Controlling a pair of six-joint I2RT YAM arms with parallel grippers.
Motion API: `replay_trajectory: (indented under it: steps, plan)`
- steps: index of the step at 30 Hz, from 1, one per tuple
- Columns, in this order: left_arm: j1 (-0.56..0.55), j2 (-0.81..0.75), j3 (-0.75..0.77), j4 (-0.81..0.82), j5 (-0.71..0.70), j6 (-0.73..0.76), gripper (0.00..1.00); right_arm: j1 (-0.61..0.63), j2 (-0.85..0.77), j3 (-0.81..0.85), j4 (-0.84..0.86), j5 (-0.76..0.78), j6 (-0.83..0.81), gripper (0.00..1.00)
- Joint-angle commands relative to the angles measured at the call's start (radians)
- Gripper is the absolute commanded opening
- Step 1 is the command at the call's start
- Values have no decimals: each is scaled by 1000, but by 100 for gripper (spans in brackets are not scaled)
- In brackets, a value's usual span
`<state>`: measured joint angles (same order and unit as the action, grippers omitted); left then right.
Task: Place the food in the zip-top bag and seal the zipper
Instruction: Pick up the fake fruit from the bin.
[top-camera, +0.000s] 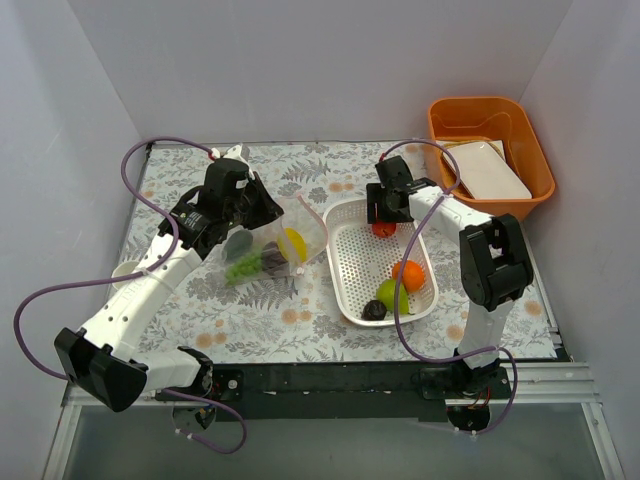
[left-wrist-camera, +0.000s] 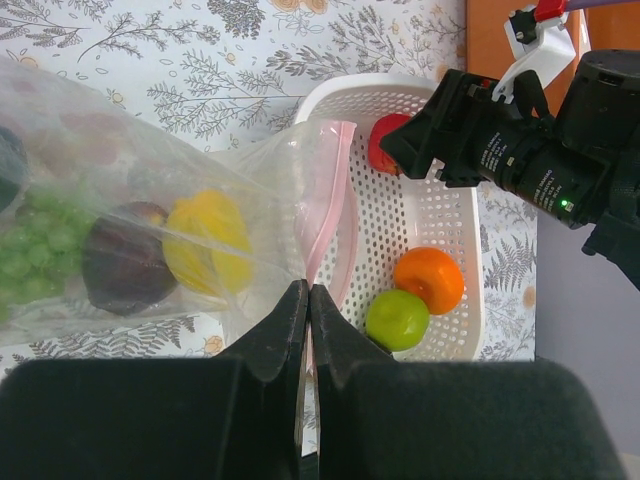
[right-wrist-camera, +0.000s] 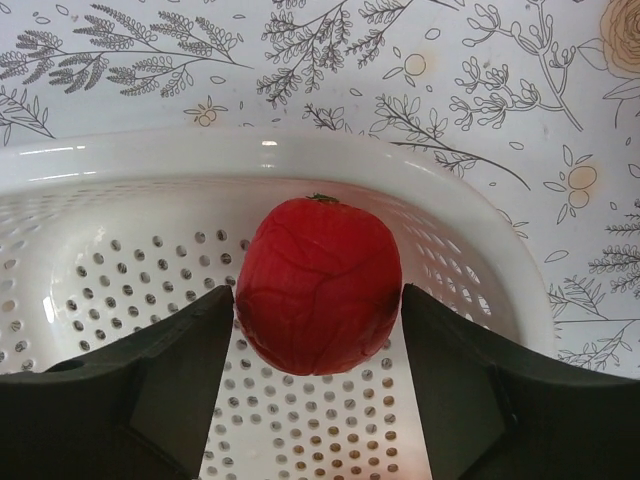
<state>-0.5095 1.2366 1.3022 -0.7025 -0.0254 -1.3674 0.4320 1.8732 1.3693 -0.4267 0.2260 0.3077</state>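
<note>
White walls on 3 sides; floral surface (top-camera: 300, 315); orange bin (top-camera: 480, 120) at the far right corner, not in play.

**Positions**
- Basket (top-camera: 350, 270) sits mid-surface, with the bag (left-wrist-camera: 120, 150) just left of it, lying on its side, mouth toward the basket.
- In the bag: grapes (left-wrist-camera: 30, 240), plum (left-wrist-camera: 120, 265), yellow piece (left-wrist-camera: 205, 240).
- In the basket: apple (right-wrist-camera: 320, 260) at the far end; orange (left-wrist-camera: 430, 280), pear (left-wrist-camera: 397, 318) and 1 dark fruit (top-camera: 374, 310) at the near end.

**Tools**
- Left tool (left-wrist-camera: 308, 295): jaws pinched together on the bag's mouth edge, at the zipper (left-wrist-camera: 322, 210).
- Right tool (right-wrist-camera: 318, 292): jaws wide, 1 each side of the apple, pads right at its skin. I cannot tell whether they press on it yet. The apple rests on the basket floor.

**Risks (judgement)**
- The apple is round, so an off-centre squeeze could pop it out toward the far wall.
- The basket wall rises close behind the apple, so a low lift could clip the rim and drag the light basket.
- The mouth is held at 1 point only. The film sags and the opening looks narrow, so the apple may catch the lip or shove the bag.
- The yellow piece lies near the mouth, so it could roll out or foul the seal.
- Both arms work close together at the mouth, so they could touch.

**Look of the task items**
- The bag is clear, crinkled and slack, and the fruit shows through it.
- The zipper is a thin pale pink strip, curved and unsealed.
- The apple is matte-red with faint creases and a small dark stem.
</note>
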Motion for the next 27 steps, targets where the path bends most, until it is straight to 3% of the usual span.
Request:
replay_trajectory:
  steps: [1,12,16,27]
  plan:
    - [2,0,-3,8,12,10,0,-3,3,13,-11,-7,-1,72]
    - [2,-3,-12,11,13,8,0,-3,-2,-27,-11,-60,-13,48]
    - [2,-3,-17,12,15,7,0,-3,-25,-58,5,-92,-16,34]
    - [2,-2,-24,23,24,7,0,4,-161,-130,29,-180,-12,31]
